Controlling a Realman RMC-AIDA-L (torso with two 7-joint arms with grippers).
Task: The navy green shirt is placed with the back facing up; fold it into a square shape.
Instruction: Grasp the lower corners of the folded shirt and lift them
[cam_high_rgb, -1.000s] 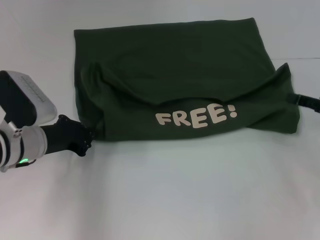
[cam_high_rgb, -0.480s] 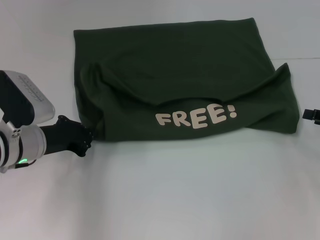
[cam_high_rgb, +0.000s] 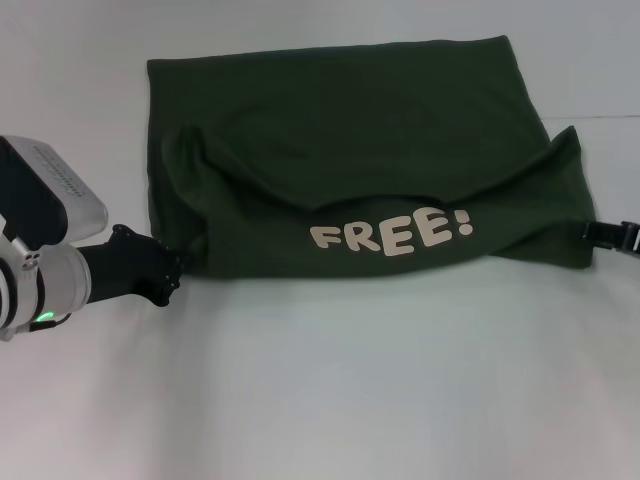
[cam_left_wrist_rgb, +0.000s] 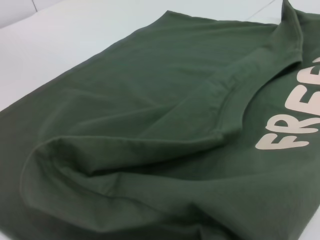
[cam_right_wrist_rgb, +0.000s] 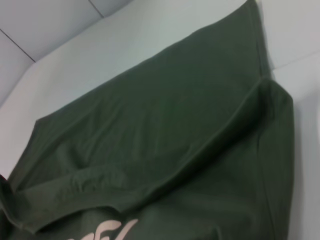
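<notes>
Head view: the navy green shirt (cam_high_rgb: 360, 160) lies on the white table (cam_high_rgb: 330, 380), near flap turned over. The left gripper (cam_high_rgb: 175, 268) and right gripper (cam_high_rgb: 600, 232) touch its near corners; finger spread indiscernible. Wrist views: uneven folds, so square both corners together.

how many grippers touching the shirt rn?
2, it seems. Left gripper at the shirt's near-left corner; right gripper at its right edge. Both sets of fingertips are visible at the cloth's edges, but real contact is unconfirmed.

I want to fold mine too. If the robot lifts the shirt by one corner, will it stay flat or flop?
Probably flop: the shirt already sags in soft folds. It likely drapes and drags rather than slides stiffly. It won't roll or break.
</notes>
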